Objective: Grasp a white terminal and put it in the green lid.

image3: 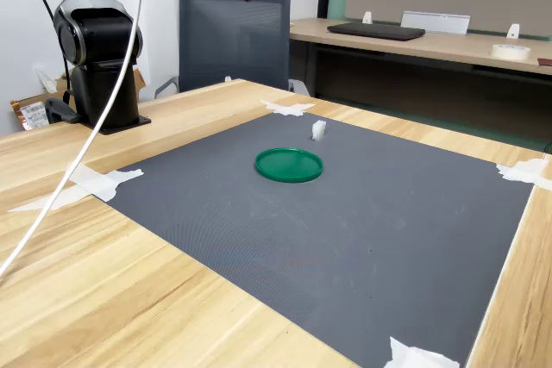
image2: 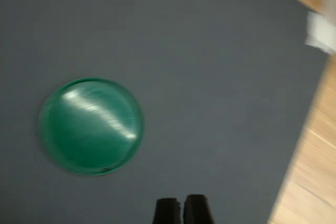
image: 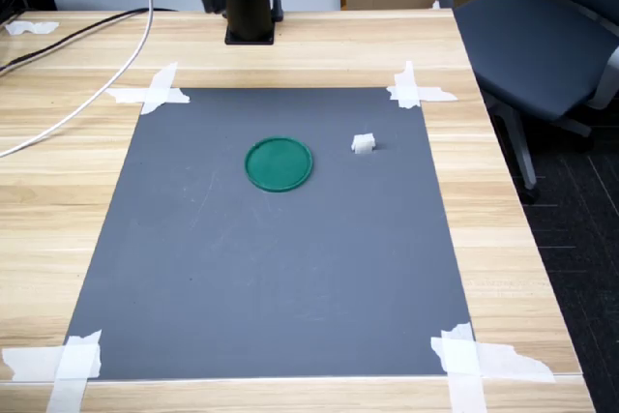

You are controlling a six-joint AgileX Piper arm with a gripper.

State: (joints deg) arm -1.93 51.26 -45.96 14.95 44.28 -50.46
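Green lid and white terminal on a taped grey mat, arm raised above.

In the first exterior view, left to right: a white cable [image: 92, 94] crossing the wooden table [image: 48, 200], the green lid [image: 279, 163] flat on the grey mat [image: 271, 278], the white terminal [image: 363, 144] near its right, apart; an office chair [image: 542, 36] beyond. The gripper [image2: 181, 209] shows fingertips nearly together, holding nothing, in the wrist view.
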